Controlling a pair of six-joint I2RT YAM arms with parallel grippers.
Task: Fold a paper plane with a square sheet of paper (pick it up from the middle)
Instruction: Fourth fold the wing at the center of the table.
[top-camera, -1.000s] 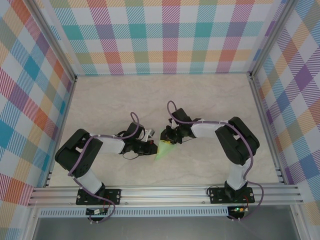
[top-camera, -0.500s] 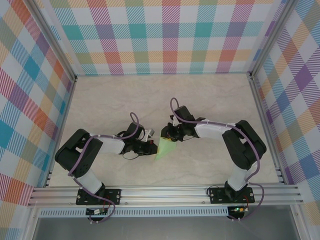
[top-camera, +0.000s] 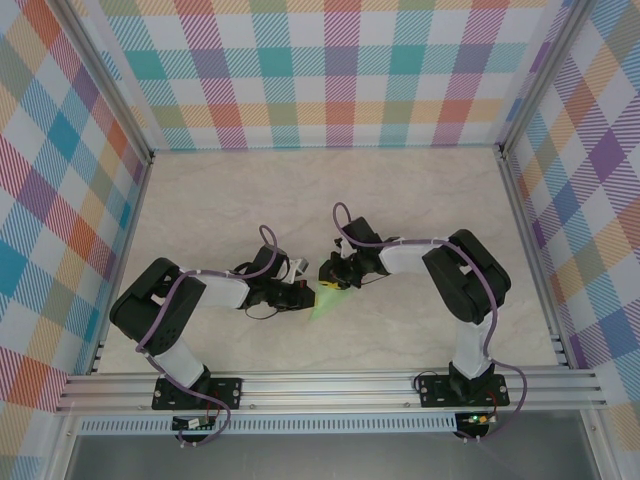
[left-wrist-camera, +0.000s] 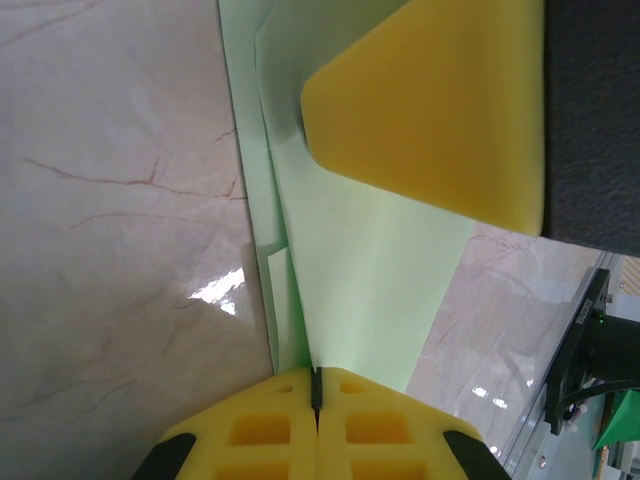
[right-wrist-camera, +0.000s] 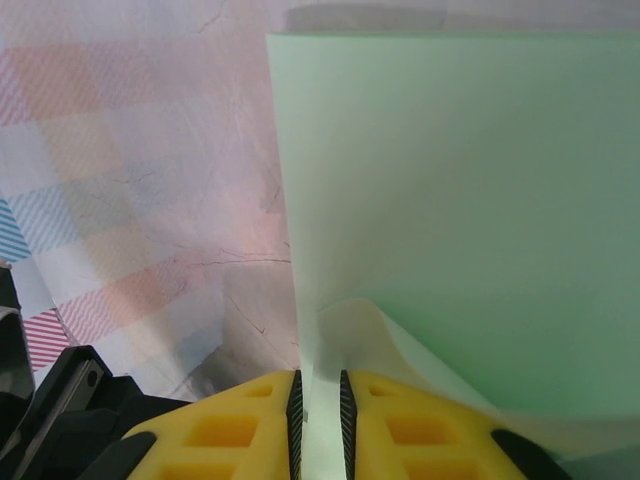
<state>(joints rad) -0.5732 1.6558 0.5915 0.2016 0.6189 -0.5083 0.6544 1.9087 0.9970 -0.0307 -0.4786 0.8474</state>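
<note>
The paper plane (top-camera: 322, 303) is a slim pale-green folded wedge at the middle of the table, with its point toward the near edge. My left gripper (top-camera: 305, 296) comes at it from the left and is shut on its centre crease (left-wrist-camera: 316, 385). Layered flaps of the paper plane (left-wrist-camera: 360, 280) spread away from those jaws. My right gripper (top-camera: 335, 281) meets the wide upper end from the right. Its jaws (right-wrist-camera: 319, 400) are part open around a pale-green layer of the plane (right-wrist-camera: 460, 200) that curls up between them. One yellow right finger (left-wrist-camera: 440, 110) shows over the paper in the left wrist view.
The marble-patterned tabletop (top-camera: 300, 200) stretches behind and to both sides of the grippers. Plaid walls (top-camera: 330, 70) close it in at the back and sides. An aluminium rail (top-camera: 330, 385) carrying both arm bases runs along the near edge.
The right gripper swung slightly up and right half a second ago, baring more of the paper. It has since come back down-left over the wide end. The left gripper has not moved.
</note>
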